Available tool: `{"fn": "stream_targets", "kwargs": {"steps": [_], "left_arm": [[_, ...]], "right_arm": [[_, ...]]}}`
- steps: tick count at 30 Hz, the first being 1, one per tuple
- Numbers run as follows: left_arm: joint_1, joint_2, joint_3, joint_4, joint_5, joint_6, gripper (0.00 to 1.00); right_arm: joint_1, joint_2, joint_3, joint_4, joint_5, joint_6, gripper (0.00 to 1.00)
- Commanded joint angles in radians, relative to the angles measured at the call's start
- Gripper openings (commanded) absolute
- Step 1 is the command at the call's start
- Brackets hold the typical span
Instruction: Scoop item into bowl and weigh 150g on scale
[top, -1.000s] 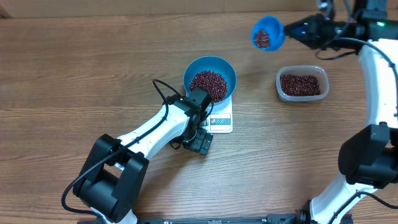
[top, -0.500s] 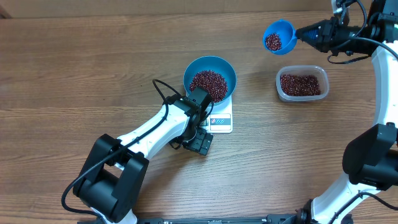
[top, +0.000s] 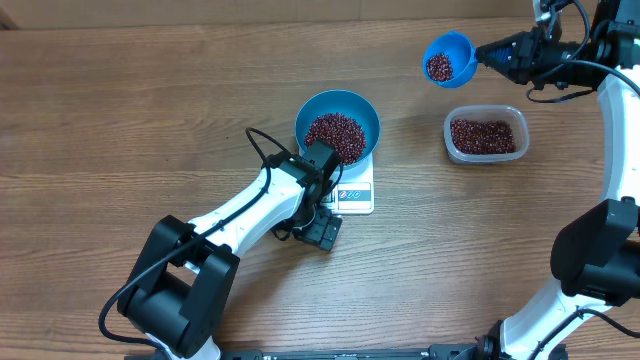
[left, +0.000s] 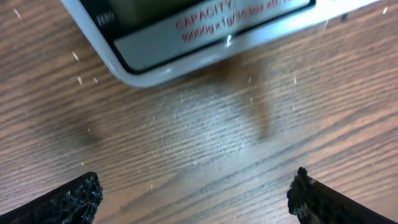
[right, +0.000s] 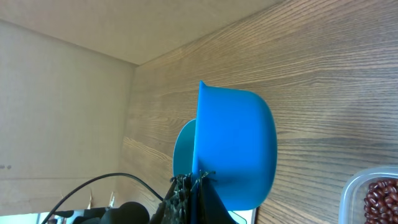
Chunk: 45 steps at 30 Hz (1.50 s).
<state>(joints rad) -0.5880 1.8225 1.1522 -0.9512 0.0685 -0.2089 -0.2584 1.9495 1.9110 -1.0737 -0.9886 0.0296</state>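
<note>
The blue bowl (top: 366, 112) stands on the white scale (top: 356, 196), holding a heap of red-brown beans (top: 335, 133). My right gripper (top: 484, 50) is shut on the handle of a small blue scoop (top: 447, 58), held in the air above and left of the clear tub (top: 485, 135). A small heap of beans lies in the scoop. In the right wrist view the scoop (right: 239, 146) hides most of the bowl (right: 183, 148), and the right gripper (right: 196, 180) clamps its handle. My left gripper (top: 324, 231) is open, low over the table by the scale's (left: 186, 43) display edge, with bare wood between its fingertips (left: 78, 196).
The clear plastic tub (right: 375, 196) with more beans sits on the table right of the scale, below and right of the scoop. A black cable (top: 262, 148) loops off the left arm beside the bowl. The table's far edge runs just behind the scoop.
Over the last second my right gripper carried the scoop a short way to the right, toward the tub, then held still. The left arm has not moved.
</note>
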Motion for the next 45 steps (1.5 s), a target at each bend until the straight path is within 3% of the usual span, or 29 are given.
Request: {"fn": "stream_targets", "kwargs": {"steps": [1,10,28,38,45], "left_arm": [[0.0,-0.026,0.049,-0.019,0.011,0.043,1.0],[0.0,-0.127,0.185,-0.044,0.011,0.048,1.0],[-0.018,-0.026,0.203,-0.031,0.003,0.048,0.99],[-0.016,-0.026,0.203,-0.032,0.002,0.049,0.99],[-0.016,-0.026,0.203,-0.032,0.002,0.049,1.0]], "right_arm": [[0.002,-0.047,0.035,0.002,-0.023,-0.008,0.04],[0.002,-0.047,0.035,0.009,-0.023,-0.008,0.04],[0.002,-0.047,0.035,0.003,0.014,-0.012,0.04],[-0.108,-0.048,0.035,-0.262,0.128,-0.175,0.04],[-0.158,-0.048,0.035,-0.389,0.407,-0.177,0.04]]}}
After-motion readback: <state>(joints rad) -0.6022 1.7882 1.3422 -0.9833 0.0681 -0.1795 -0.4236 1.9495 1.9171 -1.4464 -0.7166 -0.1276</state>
